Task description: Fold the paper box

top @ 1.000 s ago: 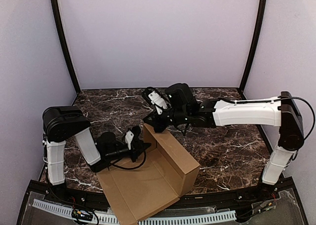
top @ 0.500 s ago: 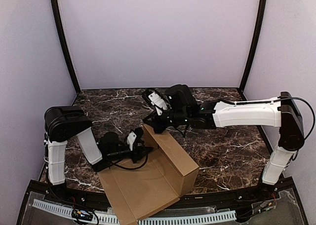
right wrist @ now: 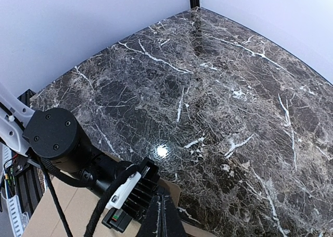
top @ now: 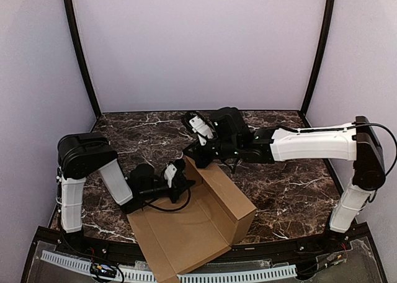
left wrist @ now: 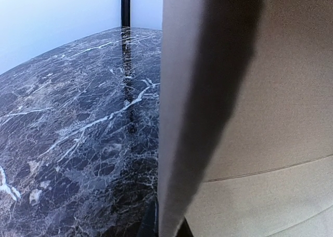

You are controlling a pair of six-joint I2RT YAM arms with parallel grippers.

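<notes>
Paper box (top: 186, 233): plain brown cardboard, lay at near edge of bench (top: 291, 190). Flat panel overhung front rim; one long wall stood upright, running diagonally. Left jaws were closed on thin cardboard edge at wall's left end. Right jaws were closed together, tip at wall's far corner. Open room lay right of box and across far half of bench. Bench: glossy dark marble pattern, white veins. Pale lilac walls (top: 198, 47) on three sides, black corner posts (top: 79, 53).

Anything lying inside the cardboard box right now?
Nothing visible: the plain brown cardboard box shows only its bare inner floor. The space within its thick raised wall is covered, so it cannot be checked.
</notes>
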